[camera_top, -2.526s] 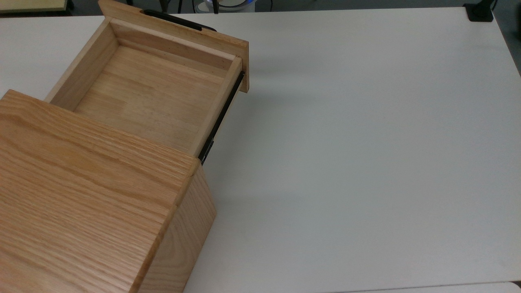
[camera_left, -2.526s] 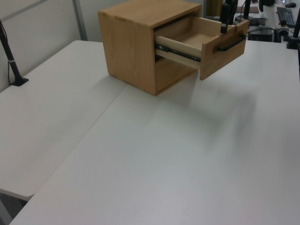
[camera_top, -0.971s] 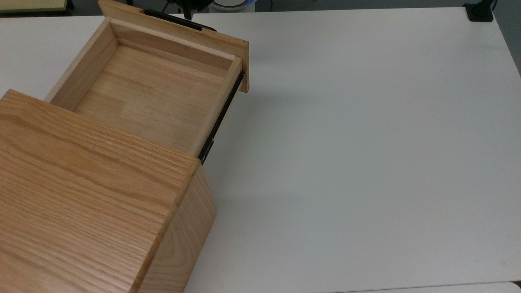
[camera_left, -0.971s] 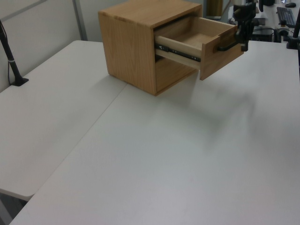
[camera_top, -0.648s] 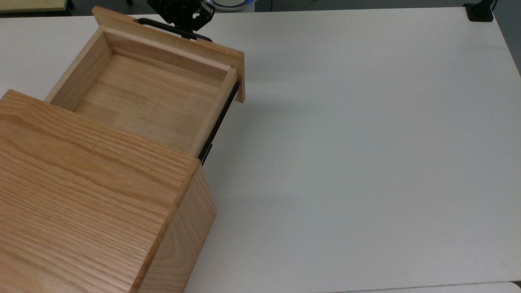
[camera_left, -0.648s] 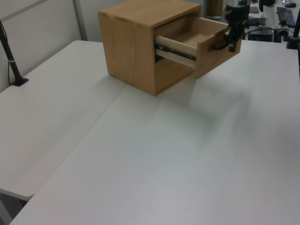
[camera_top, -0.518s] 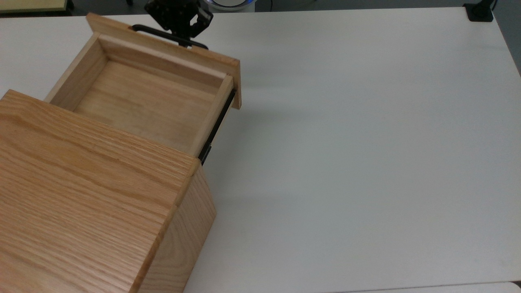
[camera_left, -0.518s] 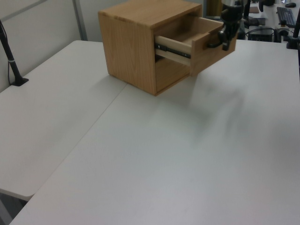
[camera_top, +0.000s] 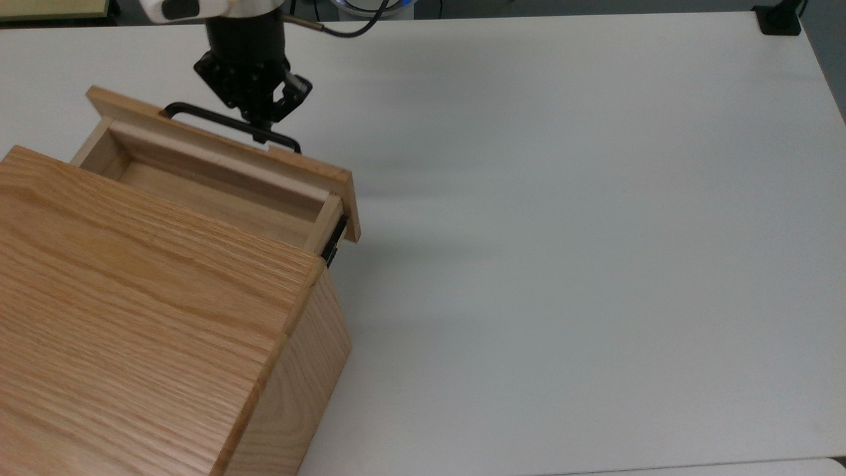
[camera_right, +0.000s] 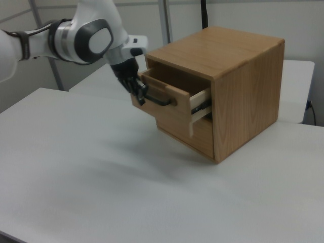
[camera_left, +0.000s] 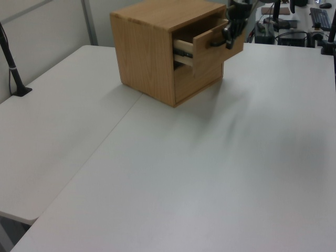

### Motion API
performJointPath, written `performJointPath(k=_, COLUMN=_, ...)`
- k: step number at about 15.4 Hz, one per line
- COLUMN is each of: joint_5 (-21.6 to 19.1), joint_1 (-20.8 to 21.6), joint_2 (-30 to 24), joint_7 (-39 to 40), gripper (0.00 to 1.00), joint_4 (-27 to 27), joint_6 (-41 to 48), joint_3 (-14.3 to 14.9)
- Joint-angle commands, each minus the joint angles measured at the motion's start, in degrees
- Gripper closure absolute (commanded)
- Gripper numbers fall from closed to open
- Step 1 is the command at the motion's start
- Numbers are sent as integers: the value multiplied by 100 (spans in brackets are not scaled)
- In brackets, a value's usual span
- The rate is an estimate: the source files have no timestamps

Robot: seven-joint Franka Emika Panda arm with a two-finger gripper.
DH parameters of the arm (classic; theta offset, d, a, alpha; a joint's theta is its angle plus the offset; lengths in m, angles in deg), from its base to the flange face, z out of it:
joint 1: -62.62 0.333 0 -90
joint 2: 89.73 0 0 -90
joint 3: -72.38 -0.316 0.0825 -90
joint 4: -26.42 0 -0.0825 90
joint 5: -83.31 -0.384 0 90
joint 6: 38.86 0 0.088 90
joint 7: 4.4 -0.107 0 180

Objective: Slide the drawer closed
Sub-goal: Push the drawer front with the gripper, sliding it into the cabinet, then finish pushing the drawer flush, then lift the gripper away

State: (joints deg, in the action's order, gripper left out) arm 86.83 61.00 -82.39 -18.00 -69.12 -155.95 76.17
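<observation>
Your drawer (camera_top: pixel 218 185) sits in the upper slot of the oak cabinet (camera_top: pixel 145 317), only a short stretch out; you see a narrow strip of its inside in the top view and a bit of black side rail (camera_top: pixel 334 242) at the drawer's right. Cabinet stands on the white worktop (camera_top: pixel 581 231). Your tool (camera_top: pixel 259 129) is at the black bar handle (camera_top: pixel 198 114), right against the front panel, fingers shut together. Whether it is clenched on the bar, you cannot tell. In the right view the white arm (camera_right: pixel 83 38) reaches in from the right view's left.
</observation>
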Motion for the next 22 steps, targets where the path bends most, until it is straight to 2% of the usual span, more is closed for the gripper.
performJointPath(k=1, joint_5=9, joint_1=-163, joint_2=654, joint_7=-255, gripper=100, joint_4=799, joint_6=-480, joint_3=-36)
performJointPath(k=7, joint_5=35, joint_1=-374, joint_2=971, joint_7=-625, gripper=100, joint_4=914, joint_6=-1466, joint_3=-36)
performJointPath(k=11, joint_5=53, joint_1=-419, joint_2=901, joint_7=-679, gripper=100, joint_4=914, joint_6=-1502, joint_3=-36)
performJointPath(k=13, joint_5=35, joint_1=-471, joint_2=639, joint_7=-670, gripper=98, joint_4=792, joint_6=-1292, joint_3=-45)
performJointPath(k=15, joint_5=-26, joint_1=-489, joint_2=305, joint_7=-626, gripper=71, joint_4=686, joint_6=-591, joint_3=-45)
performJointPath(k=16, joint_5=-44, joint_1=-489, joint_2=164, joint_7=-626, gripper=34, joint_4=677, joint_6=-213, joint_3=-54)
performJointPath(k=17, joint_5=-44, joint_1=-454, joint_2=-12, joint_7=-643, gripper=10, joint_4=668, joint_6=165, joint_3=-54)
performJointPath(k=18, joint_5=-44, joint_1=-410, joint_2=-144, joint_7=-635, gripper=0, joint_4=659, joint_6=516, joint_3=-45)
performJointPath(k=22, joint_5=-228, joint_1=-200, joint_2=-619, joint_7=-635, gripper=0, joint_4=659, joint_6=1556, joint_3=-80)
